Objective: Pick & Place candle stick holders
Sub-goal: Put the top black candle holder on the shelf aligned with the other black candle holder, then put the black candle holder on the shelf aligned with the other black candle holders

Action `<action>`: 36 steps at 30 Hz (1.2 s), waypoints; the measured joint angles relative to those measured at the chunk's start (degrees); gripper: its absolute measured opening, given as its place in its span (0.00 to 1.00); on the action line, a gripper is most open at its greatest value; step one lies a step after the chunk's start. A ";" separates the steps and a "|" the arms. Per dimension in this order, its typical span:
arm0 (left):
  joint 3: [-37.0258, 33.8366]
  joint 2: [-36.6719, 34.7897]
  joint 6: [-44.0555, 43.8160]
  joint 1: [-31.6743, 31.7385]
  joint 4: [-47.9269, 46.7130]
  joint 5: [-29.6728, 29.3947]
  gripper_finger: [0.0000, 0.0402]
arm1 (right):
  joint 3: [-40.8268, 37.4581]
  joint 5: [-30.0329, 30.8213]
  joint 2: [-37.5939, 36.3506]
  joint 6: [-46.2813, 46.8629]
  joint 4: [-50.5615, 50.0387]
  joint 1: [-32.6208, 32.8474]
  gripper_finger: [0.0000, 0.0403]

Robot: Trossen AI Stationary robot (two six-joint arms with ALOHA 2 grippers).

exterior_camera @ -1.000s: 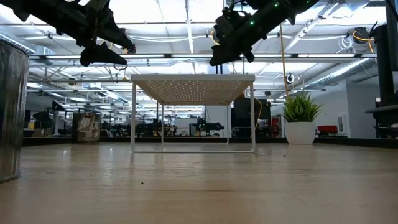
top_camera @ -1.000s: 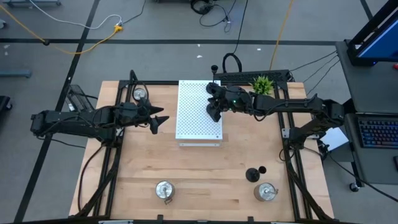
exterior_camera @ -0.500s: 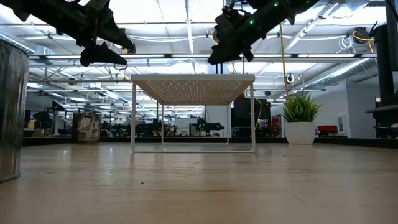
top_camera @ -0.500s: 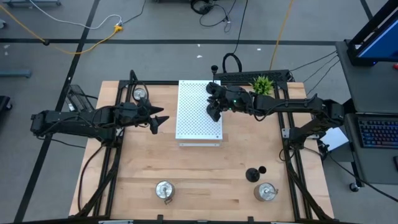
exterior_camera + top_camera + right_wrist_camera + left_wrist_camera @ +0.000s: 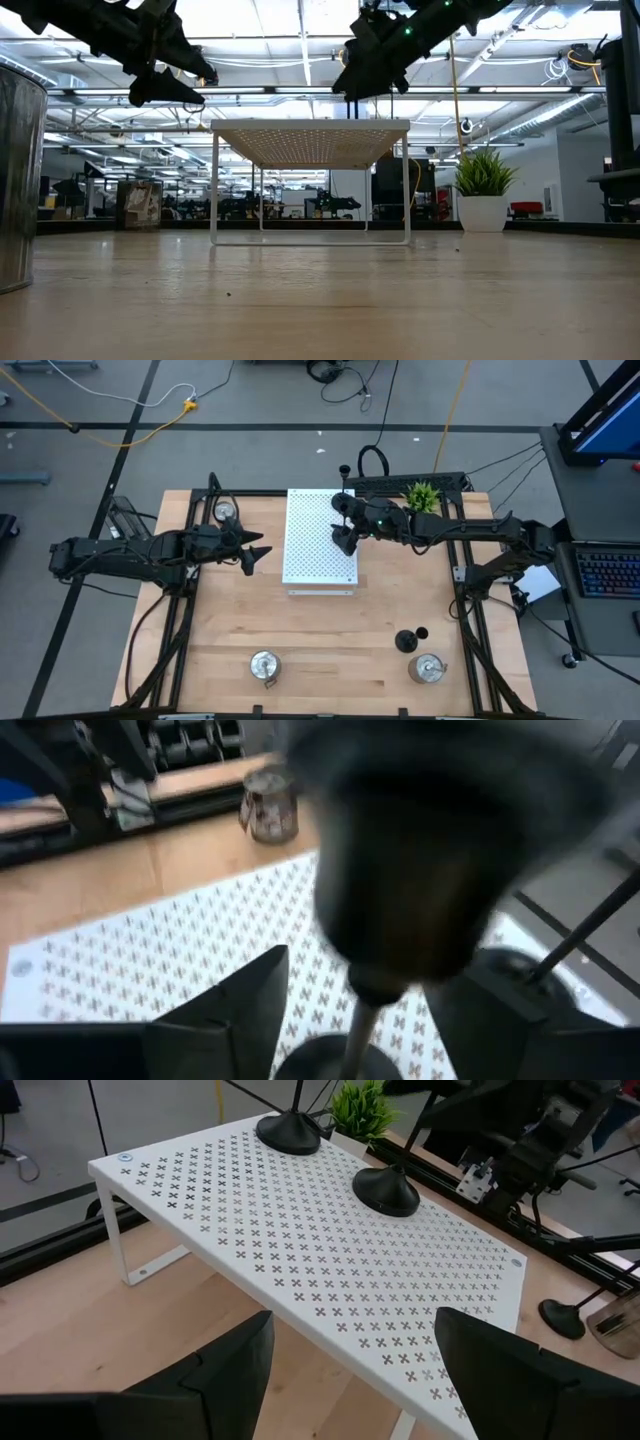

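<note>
**Holder placement at the white board**

Tabletop first: pale wood, with a black frame along its sides. On its far half stands the white perforated board, a low raised platform on thin legs. I see my two arms reaching in toward it from either side.

My right end effector hovers over the board's right part. Its wrist camera looks straight past a black goblet-shaped holder that fills the view just ahead of the fingers, with the stem running down to a round base on the board. The fingers are open, not closed on it.

My left end effector hangs off the board's left edge, above the wood, fingers spread wide with nothing between them.

From the left wrist camera I count two black bases on the board: the nearer base and a second base by the far edge, beside the small green plant.

Off the board, a third black holder sits on the tabletop near the right front, just beside a silver holder. Another silver holder sits at the left front, well apart from them. The last silver holder stands at the far left, near the left arm.
</note>
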 joint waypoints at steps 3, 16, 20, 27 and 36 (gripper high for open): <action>0.00 0.00 0.04 -0.02 0.00 0.00 0.71 | 0.02 0.07 -1.61 -0.51 -2.09 0.16 0.60; 0.00 0.00 0.46 0.00 0.29 -0.01 0.71 | 0.02 0.04 -10.56 -1.00 -22.43 2.84 0.62; 0.00 0.00 -0.60 0.00 0.33 -0.01 0.71 | 0.02 -0.04 -14.47 -1.22 -30.09 4.36 0.62; 0.00 0.00 -4.09 0.00 0.56 0.01 0.71 | 0.02 -3.78 -22.84 4.96 -44.37 7.99 0.62; 0.00 0.00 -4.94 0.00 0.98 0.00 0.71 | -2.38 -10.74 -31.98 13.13 -55.21 15.06 0.62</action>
